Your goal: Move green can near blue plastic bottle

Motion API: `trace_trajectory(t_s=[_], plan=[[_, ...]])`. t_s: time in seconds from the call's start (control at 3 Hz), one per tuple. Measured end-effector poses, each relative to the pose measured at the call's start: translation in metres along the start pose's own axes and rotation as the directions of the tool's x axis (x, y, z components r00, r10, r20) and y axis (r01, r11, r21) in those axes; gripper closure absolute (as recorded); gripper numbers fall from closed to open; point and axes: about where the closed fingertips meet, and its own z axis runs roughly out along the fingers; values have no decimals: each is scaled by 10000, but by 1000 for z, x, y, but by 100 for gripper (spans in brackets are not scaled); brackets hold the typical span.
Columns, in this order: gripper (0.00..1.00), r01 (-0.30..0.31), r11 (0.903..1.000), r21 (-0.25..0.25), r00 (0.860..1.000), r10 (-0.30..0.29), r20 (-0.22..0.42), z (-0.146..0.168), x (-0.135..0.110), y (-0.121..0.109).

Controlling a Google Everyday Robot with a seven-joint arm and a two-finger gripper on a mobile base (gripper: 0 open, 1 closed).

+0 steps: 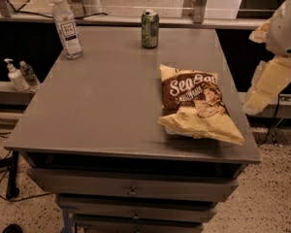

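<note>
Grey counter (pixel 102 125) on a stack of drawers (pixel 131 191), seen from the front and above; speckled floor below.

My hand (pixel 269 81) hangs off the counter's right edge, at the right border of the view, beneath the white arm housing (pixel 286 25). It is spread open. It touches none of the things on the counter.

Nearest the hand, a chip bag (pixel 199 106), brown and pale yellow, lies flat on the right front part of the counter.

Farther out, the green can (pixel 150 28) stands upright near the counter's back edge, about midway along it. It is well apart from the hand, to the hand's left in view and farther back.

The blue plastic bottle (pixel 67 27), white-capped, stands upright at the back left corner. It is well apart from the can, with bare counter between them.

Beyond the counter's left side, on a lower ledge, a white pump dispenser (pixel 13 75) and a small clear bottle (pixel 28 73) stand just beside each other.
</note>
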Motion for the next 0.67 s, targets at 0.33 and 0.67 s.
trace_trajectory(t_s=[0.33, 0.67], plan=[[0, -849, 9960, 279, 9923, 820, 930, 23, -14, -39], [0, -1707, 9848, 305, 9628, 1602, 2177, 48, -37, -72]])
